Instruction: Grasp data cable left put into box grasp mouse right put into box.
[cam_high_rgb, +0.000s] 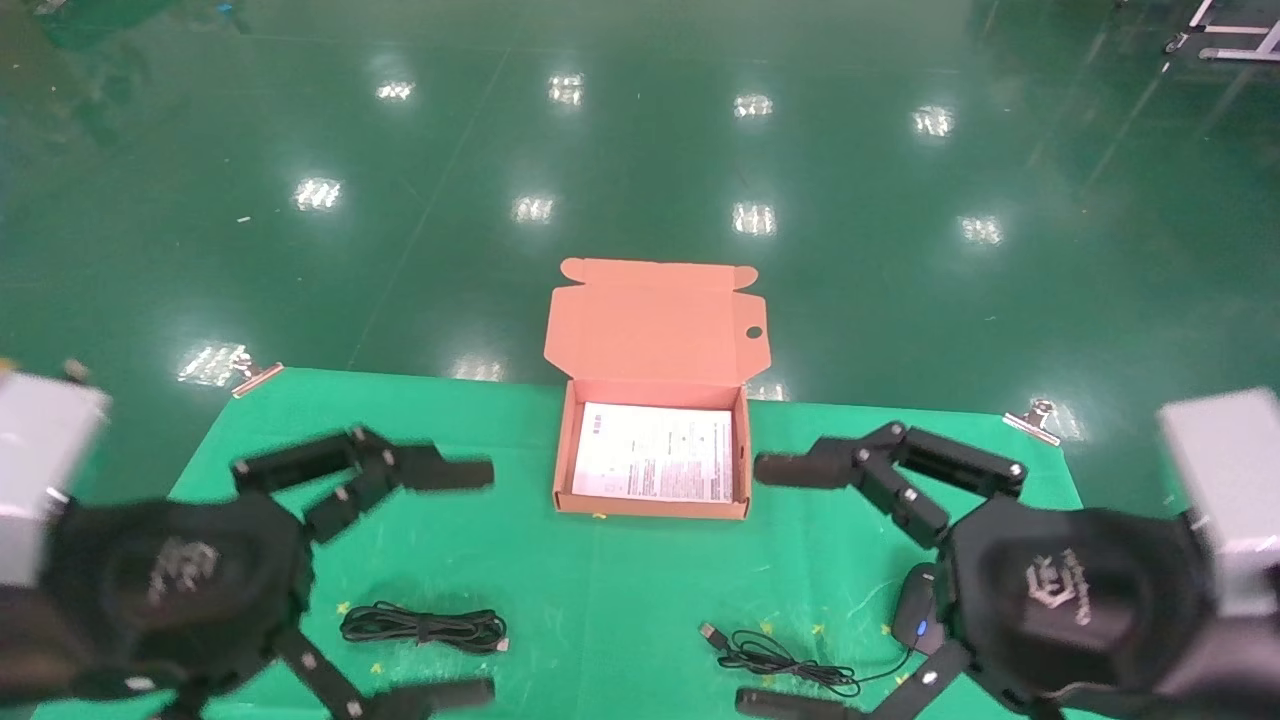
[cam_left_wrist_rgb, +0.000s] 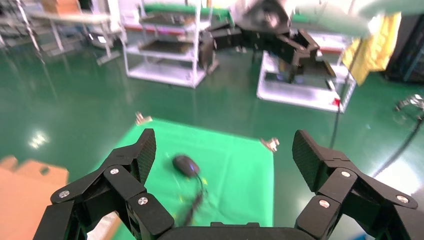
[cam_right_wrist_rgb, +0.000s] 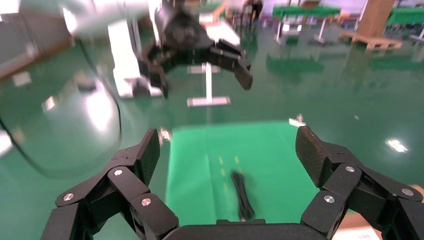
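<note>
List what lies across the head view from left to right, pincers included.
Left pincer → data cable → box → mouse cord's USB plug → mouse, partly under the right arm. The right pincer spans above the cord, so its place is unclear.

Quick count: one box (cam_high_rgb: 655, 440) with one leaflet (cam_high_rgb: 655, 465) inside, one data cable (cam_high_rgb: 424, 628), one mouse (cam_high_rgb: 916, 607), and two claws, left claw (cam_high_rgb: 470, 580) and right claw (cam_high_rgb: 775, 585). Two metal clips, one (cam_high_rgb: 256, 377) on each far corner (cam_high_rgb: 1033, 417) of the counter (cam_high_rgb: 600, 600).
</note>
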